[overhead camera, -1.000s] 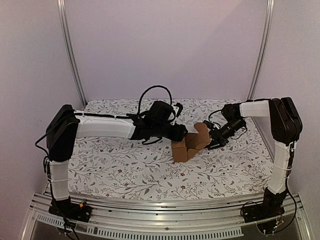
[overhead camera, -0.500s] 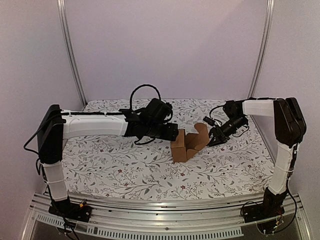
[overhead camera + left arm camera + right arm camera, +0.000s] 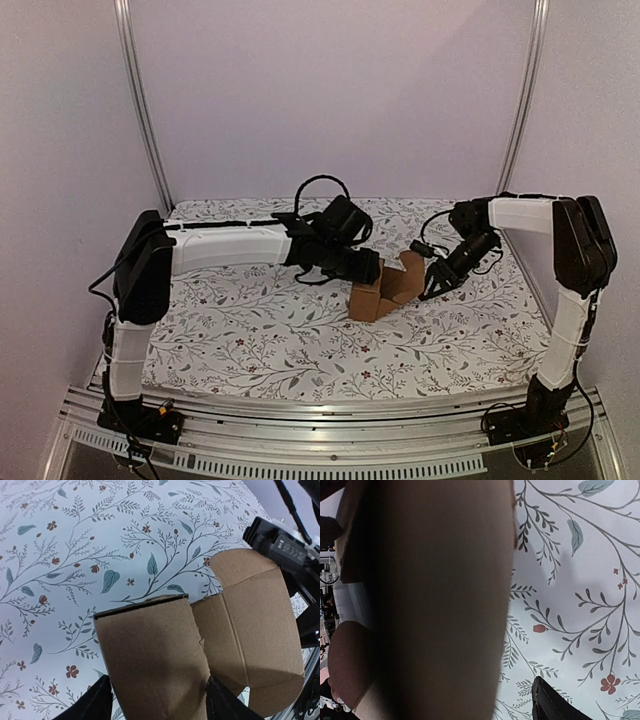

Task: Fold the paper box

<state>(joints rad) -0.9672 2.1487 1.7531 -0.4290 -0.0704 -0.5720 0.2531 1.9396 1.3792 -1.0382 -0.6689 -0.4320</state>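
Observation:
The paper box (image 3: 385, 288) is a partly folded brown cardboard piece near the table's middle, with a rounded flap (image 3: 411, 265) standing up on its right side. My left gripper (image 3: 367, 271) comes in from the left. In the left wrist view its two black fingers (image 3: 95, 704) press on both sides of the box body (image 3: 155, 650). My right gripper (image 3: 433, 281) sits against the flap's right face. In the right wrist view the flap (image 3: 435, 600) fills the left half. One fingertip (image 3: 552, 705) shows apart from the flap's edge; the other is hidden.
The table is covered by a floral cloth (image 3: 250, 320). Metal frame posts (image 3: 140, 100) stand at the back corners, with plain walls behind. Black cables loop above the left wrist (image 3: 320, 185).
My left arm has swung right and forward, and the box has shifted slightly right with its flap more upright. My right gripper has stayed by the flap, at about the same height.

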